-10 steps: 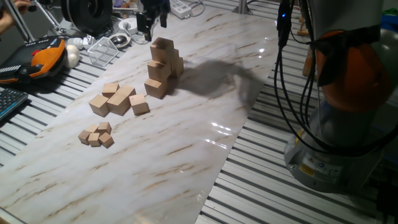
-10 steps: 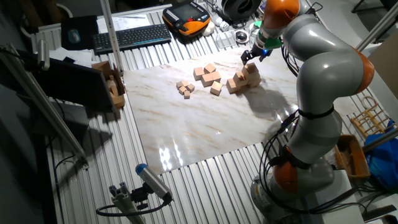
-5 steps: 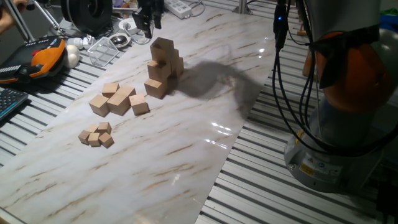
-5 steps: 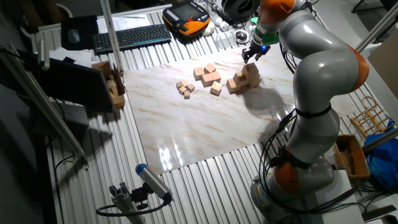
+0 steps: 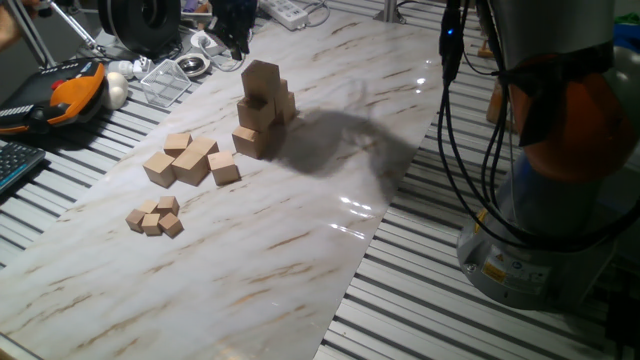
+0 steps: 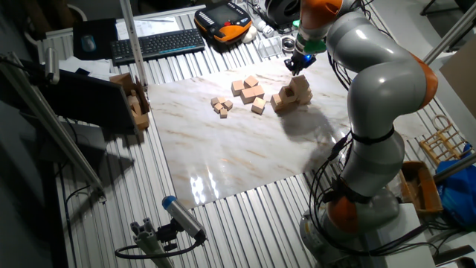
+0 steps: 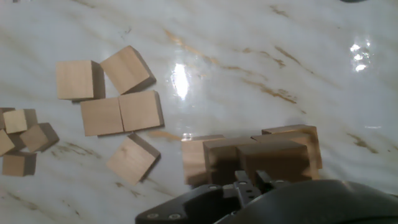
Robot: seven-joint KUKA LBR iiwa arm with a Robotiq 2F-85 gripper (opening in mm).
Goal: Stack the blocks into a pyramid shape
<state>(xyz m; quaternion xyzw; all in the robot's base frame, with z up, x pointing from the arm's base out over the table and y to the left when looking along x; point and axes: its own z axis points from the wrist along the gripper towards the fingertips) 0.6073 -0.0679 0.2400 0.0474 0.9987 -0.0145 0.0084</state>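
Frankly, my end effector (image 6: 298, 61) is mostly cut off in hand view; can't tell if fingers are apart. Smooth tan wood blocks (image 5: 262, 105) sit stacked on glossy marbled counter (image 5: 330, 160), w/ lower ones partly hidden.

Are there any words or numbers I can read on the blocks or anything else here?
None can be read.
Blocks: plain wood, no marks.
Keyboard: keys too small to read.
Orange-and-black pendant: screen and buttons too blurred.
Sticker on the robot base: too small and blurred.
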